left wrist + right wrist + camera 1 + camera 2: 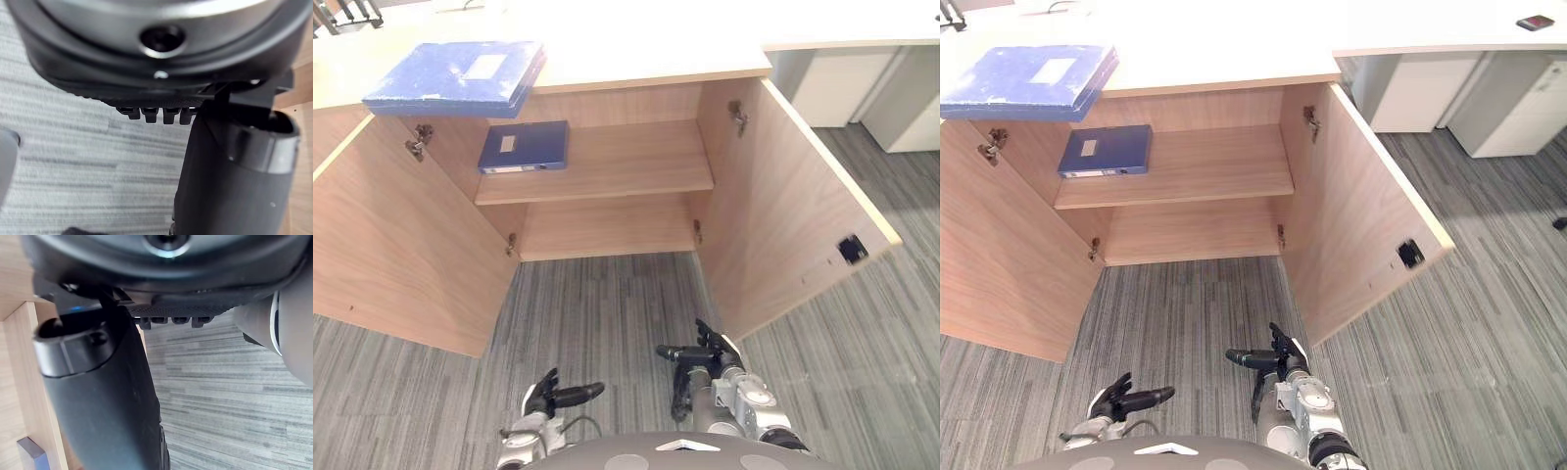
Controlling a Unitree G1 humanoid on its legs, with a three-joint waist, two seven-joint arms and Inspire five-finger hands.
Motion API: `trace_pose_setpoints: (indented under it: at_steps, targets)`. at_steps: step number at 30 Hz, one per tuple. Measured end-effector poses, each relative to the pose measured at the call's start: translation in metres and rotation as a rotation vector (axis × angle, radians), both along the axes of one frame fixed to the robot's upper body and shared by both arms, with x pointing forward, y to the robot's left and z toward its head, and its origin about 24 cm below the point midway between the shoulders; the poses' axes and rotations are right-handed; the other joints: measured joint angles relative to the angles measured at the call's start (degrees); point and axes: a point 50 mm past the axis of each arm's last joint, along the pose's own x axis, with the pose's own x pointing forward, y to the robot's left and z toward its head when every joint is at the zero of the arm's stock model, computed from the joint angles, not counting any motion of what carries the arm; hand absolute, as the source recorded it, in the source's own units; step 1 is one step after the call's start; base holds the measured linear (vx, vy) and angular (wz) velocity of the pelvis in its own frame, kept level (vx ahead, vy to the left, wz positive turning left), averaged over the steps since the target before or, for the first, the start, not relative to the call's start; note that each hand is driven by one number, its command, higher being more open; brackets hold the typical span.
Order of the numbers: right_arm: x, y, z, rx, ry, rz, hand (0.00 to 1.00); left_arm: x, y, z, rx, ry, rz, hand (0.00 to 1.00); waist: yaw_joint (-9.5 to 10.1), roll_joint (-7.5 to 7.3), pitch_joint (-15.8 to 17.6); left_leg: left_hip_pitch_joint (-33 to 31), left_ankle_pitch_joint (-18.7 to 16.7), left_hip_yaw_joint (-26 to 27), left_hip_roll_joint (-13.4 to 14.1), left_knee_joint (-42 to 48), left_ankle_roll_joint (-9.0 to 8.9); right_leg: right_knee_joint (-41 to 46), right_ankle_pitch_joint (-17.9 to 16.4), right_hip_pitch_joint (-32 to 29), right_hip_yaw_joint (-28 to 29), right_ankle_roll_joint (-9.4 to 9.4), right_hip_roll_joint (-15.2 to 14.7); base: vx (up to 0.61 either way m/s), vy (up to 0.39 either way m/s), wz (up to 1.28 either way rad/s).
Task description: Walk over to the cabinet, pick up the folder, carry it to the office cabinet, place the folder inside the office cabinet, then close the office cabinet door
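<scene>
A low wooden cabinet point(626, 162) stands in front of me with both doors swung wide. One blue folder point(524, 147) lies flat at the left end of its inner shelf. A larger blue folder point(455, 76) rests on the cabinet top, its edge hanging over the front. My left hand point(548, 395) and right hand point(700, 364) hang low over the carpet, well short of the cabinet, both open and holding nothing. In the wrist views, the left thumb point(230, 176) and the right thumb point(107, 396) stand out over bare carpet.
The left door point(401, 255) and the right door point(783, 215) jut toward me on either side; the right one carries a dark handle point(851, 249). White desk units point(1469, 98) stand at the back right. Grey striped carpet point(607, 304) lies between me and the cabinet.
</scene>
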Motion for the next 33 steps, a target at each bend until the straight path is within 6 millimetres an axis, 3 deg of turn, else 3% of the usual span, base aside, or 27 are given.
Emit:
trace_pose_setpoints:
  at_steps: [2, 5, 6, 7, 8, 9, 10, 11, 13, 15, 16, 17, 18, 19, 20, 22, 28, 33]
  targets:
    - [0.0, 0.0, -0.002, 0.007, 0.015, 0.0, 1.0, 0.003, -0.01, 0.0, -0.022, -0.005, -0.056, 1.0, -0.47, 0.16, 0.0, -0.5, 0.4, -2.9, 1.9, 2.3, -0.62, 0.9, -0.7, 1.2, -0.1, -0.69, 1.1, 0.19, -0.144, 0.67]
    - [-0.015, -0.008, -0.012, 0.011, 0.1, -0.06, 1.0, 0.007, -0.015, 0.001, -0.02, -0.012, -0.119, 1.0, -0.67, 0.27, -1.4, -6.9, 4.2, -5.7, 3.6, 14.3, -7.14, -6.0, -2.6, 8.0, -1.6, 0.27, 3.0, 0.18, -0.14, 0.78]
    - [-0.019, -0.012, -0.014, 0.006, 0.121, -0.079, 1.0, 0.009, -0.012, 0.002, -0.009, -0.019, -0.125, 1.0, -0.28, 0.66, -1.2, -10.4, 7.9, -5.5, 3.8, 21.5, -10.57, -9.6, -2.8, 11.1, -2.4, 0.69, 4.0, 0.08, -0.078, 0.49]
    - [-0.021, -0.015, -0.015, -0.007, 0.139, -0.083, 1.0, 0.008, -0.007, 0.003, 0.009, -0.018, -0.122, 1.0, -0.34, 0.76, -1.0, -14.1, 14.5, -4.6, 3.8, 28.5, -12.06, -12.3, -2.8, 14.2, -3.4, 0.67, 4.3, 0.0, -0.023, 0.44]
    - [-0.024, -0.018, -0.016, -0.016, 0.152, -0.086, 1.0, 0.008, -0.004, 0.003, 0.02, -0.016, -0.123, 1.0, -0.18, 0.59, -0.6, -15.6, 17.9, -3.5, 4.0, 31.9, -12.09, -14.4, -2.8, 16.6, -3.7, 0.62, 4.4, -0.08, 0.067, 0.5]
    - [-0.034, -0.025, -0.019, -0.034, 0.191, -0.093, 1.0, 0.009, -0.003, 0.004, 0.039, -0.02, -0.138, 1.0, 0.19, 0.42, 0.0, -19.8, 17.2, 0.1, 5.9, 40.5, -10.93, -17.6, -2.6, 20.7, -5.0, 0.47, 4.7, -0.11, 0.138, 0.45]
    - [-0.04, -0.031, -0.021, -0.053, 0.219, -0.106, 1.0, 0.01, -0.002, 0.005, 0.048, -0.031, -0.151, 1.0, 0.87, 1.19, -0.3, -22.7, 13.0, 3.9, 7.3, 45.4, -9.29, -18.9, -2.6, 23.1, -5.8, 0.43, 4.8, -0.16, 0.208, 0.38]
    - [-0.049, -0.04, -0.024, -0.08, 0.264, -0.122, 1.0, 0.013, -0.001, 0.008, 0.055, -0.057, -0.16, 1.0, 1.47, 0.67, 0.0, -26.1, 7.8, 8.7, 8.1, 47.6, -6.66, -20.8, -2.6, 25.8, -5.8, 0.48, 4.5, -0.23, 0.239, 0.15]
    - [-0.053, -0.047, -0.025, -0.11, 0.282, -0.12, 1.0, 0.017, -0.003, 0.012, 0.074, -0.092, -0.199, 1.0, 2.3, 0.44, 0.1, -29.7, 2.3, 13.2, 7.4, 42.1, -5.65, -22.4, -2.4, 28.1, -5.9, 0.85, 3.2, -0.36, 0.207, 0.02]
    - [-0.055, -0.049, -0.025, -0.114, 0.287, -0.122, 1.0, 0.021, -0.005, 0.015, 0.085, -0.115, -0.242, 1.0, 2.7, 0.08, 0.4, -31.1, 1.2, 15.2, 5.8, 28.0, -5.2, -23.4, -2.5, 29.9, -6.1, 1.78, 1.7, -0.49, 0.142, 0.0]
    - [-0.056, -0.05, -0.025, -0.116, 0.286, -0.121, 1.0, 0.022, -0.008, 0.015, 0.084, -0.118, -0.266, 1.0, 2.51, 0.32, 0.3, -31.1, 5.7, 15.6, 5.0, 15.1, -4.34, -24.1, -3.0, 31.0, -6.4, 3.69, 1.3, -0.54, 0.197, 0.12]
    - [-0.057, -0.056, -0.024, -0.129, 0.288, -0.122, 1.0, 0.02, -0.014, 0.015, 0.071, -0.115, -0.292, 1.0, 2.66, 1.64, 0.1, -31.7, 13.0, 14.9, 4.6, 6.1, -3.98, -23.9, -3.9, 31.2, -6.5, 5.55, 2.0, -0.42, 0.22, 0.23]
    - [-0.057, -0.053, -0.024, -0.126, 0.288, -0.122, 1.0, 0.02, -0.013, 0.014, 0.078, -0.111, -0.308, 1.0, 2.64, 1.21, -0.3, -30.8, 13.2, 14.6, 3.6, 5.0, -3.66, -23.9, -4.1, 31.3, -6.3, 5.93, 1.5, -0.19, 0.269, 0.34]
    - [-0.055, -0.046, -0.025, -0.115, 0.284, -0.106, 1.0, 0.022, -0.009, 0.015, 0.096, -0.118, -0.328, 1.0, 2.61, -1.0, -0.6, -29.6, 14.8, 14.6, 1.5, 0.9, -3.2, -25.0, -3.8, 31.0, -4.8, 6.36, -0.1, -0.02, 0.224, 0.3]
    - [-0.054, -0.04, -0.026, -0.1, 0.282, -0.103, 1.0, 0.024, -0.005, 0.016, 0.11, -0.122, -0.335, 1.0, 2.73, -2.26, -0.4, -28.9, 15.8, 14.7, 0.4, -1.3, -2.94, -25.6, -3.9, 30.9, -4.6, 6.74, -0.8, -0.04, 0.207, 0.24]
    - [-0.047, -0.025, -0.026, -0.069, 0.261, -0.083, 1.0, 0.02, 0.006, 0.015, 0.142, -0.099, -0.357, 1.0, 2.9, -3.75, -0.1, -27.3, 16.8, 15.1, -1.0, -4.5, -2.51, -25.9, -3.7, 31.1, -4.0, 6.89, -1.9, 0.04, 0.104, 0.05]
    - [-0.054, -0.019, -0.029, -0.06, 0.281, -0.06, 1.0, 0.01, 0.01, 0.008, 0.153, -0.042, -0.376, 1.0, 2.31, -2.56, -1.2, -19.7, 21.5, 17.3, -3.3, -16.8, -2.31, -26.2, -3.7, 31.9, -0.5, 7.84, -3.3, 0.05, 0.035, -0.16]
    - [-0.059, -0.019, -0.03, -0.059, 0.295, -0.058, 1.0, 0.011, 0.01, 0.007, 0.153, -0.031, -0.375, 1.0, 2.38, -3.71, -1.5, -19.6, 21.6, 17.4, -3.4, -16.9, -2.4, -26.3, -4.4, 31.9, -0.2, 8.78, -3.4, -0.01, -0.017, -0.01]
